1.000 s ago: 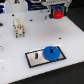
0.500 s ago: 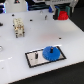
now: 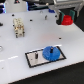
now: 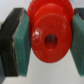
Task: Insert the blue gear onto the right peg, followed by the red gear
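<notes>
In the exterior view, the blue gear [image 3: 51, 52] was seen lying on the grey, black-bordered plate [image 3: 34, 59] in the lower centre of the frame, at the plate's right end. It was judged to be seated already on the right peg, as the dark peg itself was seen standing up through the gear's centre hole. A second thin dark pin [image 3: 36, 54] was seen standing bare toward the plate's left end.

The red gear [image 3: 65, 19] was seen at the upper right of the exterior frame, well apart from the plate and apparently clear of the white surface [image 3: 15, 50]. In the wrist view it was shown filling the frame, with its bored hub facing the camera. The end effector [image 4: 48, 42] was closed partway onto it, the two teal pads [image 4: 21, 44] being pressed against opposite sides of the gear, so that a firm hold was indicated.

Compared with the frames of a second and half a second before, the red gear and the arm were found a little lower and further toward the right edge of the frame, while the blue gear and plate were unmoved. From this it was judged that the first half of the task was done and that the red gear was being carried; it was yet to be brought over the blue gear's hub and lowered.
</notes>
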